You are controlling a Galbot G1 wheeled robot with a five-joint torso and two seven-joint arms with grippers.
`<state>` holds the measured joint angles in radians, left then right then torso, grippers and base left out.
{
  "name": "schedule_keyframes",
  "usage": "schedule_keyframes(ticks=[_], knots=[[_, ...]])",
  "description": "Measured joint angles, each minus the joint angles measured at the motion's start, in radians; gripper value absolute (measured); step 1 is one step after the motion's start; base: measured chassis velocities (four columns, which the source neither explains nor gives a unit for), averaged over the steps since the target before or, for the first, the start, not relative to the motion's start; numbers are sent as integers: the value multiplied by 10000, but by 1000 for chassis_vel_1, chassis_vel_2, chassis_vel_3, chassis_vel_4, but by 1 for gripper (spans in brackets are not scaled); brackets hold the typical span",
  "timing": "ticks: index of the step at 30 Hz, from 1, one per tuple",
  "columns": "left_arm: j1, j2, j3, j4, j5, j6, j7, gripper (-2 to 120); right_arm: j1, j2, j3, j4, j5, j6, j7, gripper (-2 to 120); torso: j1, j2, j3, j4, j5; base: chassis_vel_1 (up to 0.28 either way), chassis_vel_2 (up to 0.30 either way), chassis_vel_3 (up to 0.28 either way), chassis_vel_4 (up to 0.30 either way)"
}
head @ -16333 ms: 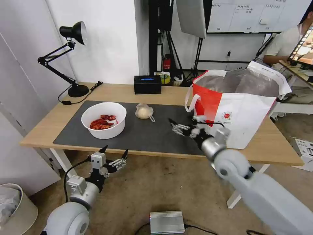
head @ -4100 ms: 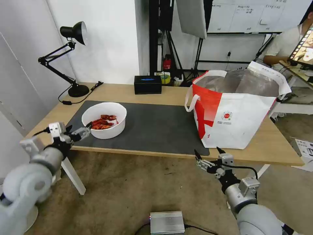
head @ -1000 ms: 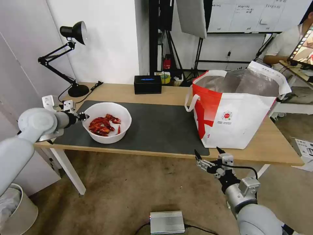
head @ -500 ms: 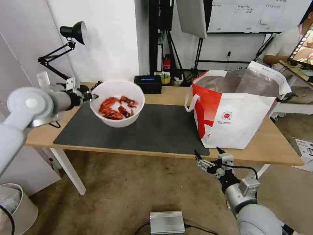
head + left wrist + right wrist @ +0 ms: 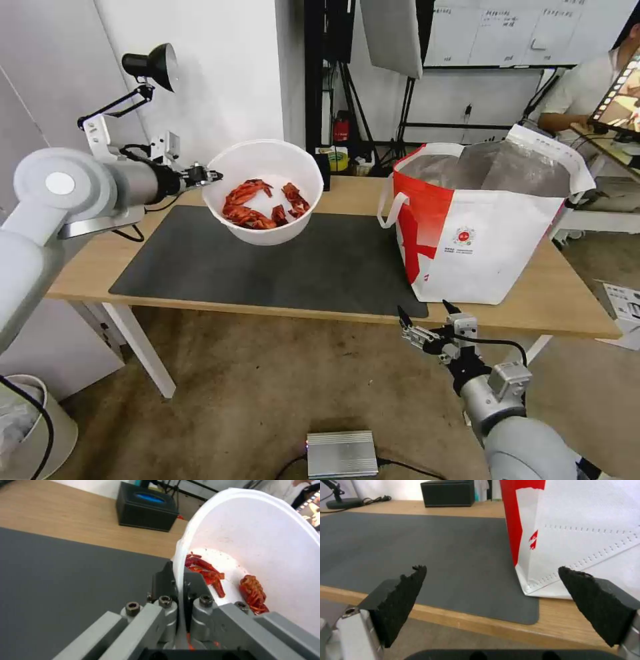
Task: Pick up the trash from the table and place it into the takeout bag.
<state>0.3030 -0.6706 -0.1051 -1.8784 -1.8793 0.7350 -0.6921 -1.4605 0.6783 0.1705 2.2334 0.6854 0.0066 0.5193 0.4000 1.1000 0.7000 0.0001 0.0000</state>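
Table: the long light-wood table on white legs carries a big dark grey mat, and I see no trash lying on the mat.
Bag: the big boxy white-and-red takeout bag with silver lining stands open on the table's right side.
Bowl: the round white bowl of red crayfish shells hangs in the air above the mat, tipped toward the camera, well left of the bag.
Left gripper: it pinches the bowl's rim tight.
Right gripper: it waits just in front of the table's front edge, spread wide, holding nothing.
Left to do: I think the bowl must go into the bag.
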Motion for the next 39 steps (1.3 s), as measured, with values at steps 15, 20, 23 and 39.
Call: schedule_keyframes(ticks=[15,20,23,39], knots=[[-1699,-1438,1600,858,-286,-102,-411,0,0,0,0,0,0,0,0,100,0,-1,1,1,1,0,0,0,0],[-2696,-2240,2258,1531,-283,-150,-552,0,0,1,1,0,0,0,0,100,1,0,1,-4,3,0,0,0,0],[-3204,-2573,2570,1873,-285,-214,-667,0,0,0,0,0,0,0,0,100,1,0,0,-2,3,0,0,0,0],[-4903,-4604,3599,3540,-387,-365,-1077,0,0,0,1,0,0,0,0,100,1,0,0,-2,3,0,0,0,0]])
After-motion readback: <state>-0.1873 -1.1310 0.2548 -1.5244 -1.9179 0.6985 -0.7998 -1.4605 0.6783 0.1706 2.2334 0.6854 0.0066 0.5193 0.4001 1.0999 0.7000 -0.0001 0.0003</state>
